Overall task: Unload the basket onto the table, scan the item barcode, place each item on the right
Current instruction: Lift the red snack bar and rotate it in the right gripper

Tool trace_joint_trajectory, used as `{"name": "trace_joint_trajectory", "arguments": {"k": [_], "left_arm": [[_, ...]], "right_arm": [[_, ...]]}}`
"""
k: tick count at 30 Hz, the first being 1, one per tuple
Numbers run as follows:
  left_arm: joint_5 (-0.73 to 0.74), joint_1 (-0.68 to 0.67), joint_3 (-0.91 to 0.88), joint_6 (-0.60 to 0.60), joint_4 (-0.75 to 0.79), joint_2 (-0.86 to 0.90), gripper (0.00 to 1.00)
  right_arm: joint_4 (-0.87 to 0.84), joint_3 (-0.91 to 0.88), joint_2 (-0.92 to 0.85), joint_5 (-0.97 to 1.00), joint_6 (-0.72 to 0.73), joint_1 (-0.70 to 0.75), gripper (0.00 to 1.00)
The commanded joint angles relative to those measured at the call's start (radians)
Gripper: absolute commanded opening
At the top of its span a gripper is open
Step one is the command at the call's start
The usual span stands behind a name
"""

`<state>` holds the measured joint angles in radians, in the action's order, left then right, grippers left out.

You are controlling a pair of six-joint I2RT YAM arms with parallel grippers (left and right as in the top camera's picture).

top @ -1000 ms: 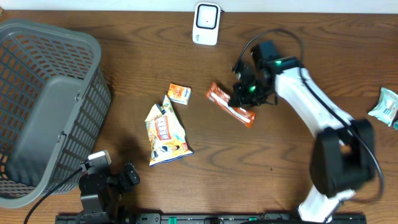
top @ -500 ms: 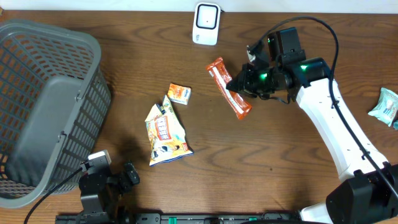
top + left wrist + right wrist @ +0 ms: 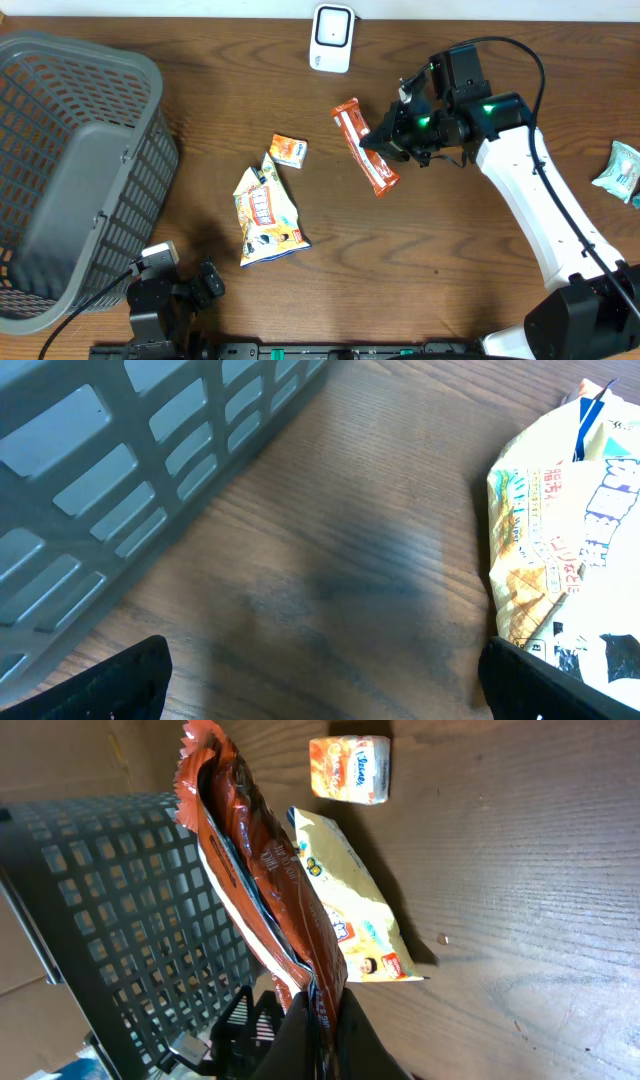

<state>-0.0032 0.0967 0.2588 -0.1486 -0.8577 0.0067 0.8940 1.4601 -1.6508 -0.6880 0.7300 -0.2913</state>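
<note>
While the right gripper [image 3: 384, 150] pinches it between closed jaws, item one, an orange snack wrapper [image 3: 358, 135], is held slantwise over the table [image 3: 450, 250], near the white scanner [image 3: 331, 37] at the far edge and not touching it.

Item two: small orange box [image 3: 289, 150], lying flat, left of the wrapper.

Item three: yellow snack bag [image 3: 268, 215], crumpled, just below the box.

Item four: grey basket [image 3: 150, 170], far left.

Item five: teal packet [image 3: 620, 170], right edge, well apart from the rest.

Left gripper [image 3: 325, 685]: jaws spread wide, holding nothing, low at the near-left corner between basket and bag.
</note>
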Motion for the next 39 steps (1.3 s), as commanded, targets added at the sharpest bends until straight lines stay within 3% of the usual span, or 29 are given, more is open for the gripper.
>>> {"name": "trace_joint_trajectory", "arguments": {"k": [1, 8, 18, 26, 39], "left_arm": [[-0.009, 0.005, -0.017, 0.021, -0.046, -0.002, 0.98], [-0.009, 0.005, -0.017, 0.021, -0.046, -0.002, 0.98], [-0.009, 0.005, -0.017, 0.021, -0.046, -0.002, 0.98], [-0.009, 0.005, -0.017, 0.021, -0.046, -0.002, 0.98], [-0.009, 0.005, -0.017, 0.021, -0.046, -0.002, 0.98]], "right_arm": [[-0.016, 0.010, 0.020, -0.006, -0.057, -0.013, 0.01], [-0.038, 0.010, 0.020, 0.271, -0.140, -0.068, 0.01], [-0.075, 0.010, 0.020, 0.416, -0.216, -0.165, 0.02], [-0.095, 0.010, 0.005, 0.647, -0.216, -0.232, 0.02], [-0.128, 0.010, -0.080, 0.661, -0.347, -0.261, 0.02]]}}
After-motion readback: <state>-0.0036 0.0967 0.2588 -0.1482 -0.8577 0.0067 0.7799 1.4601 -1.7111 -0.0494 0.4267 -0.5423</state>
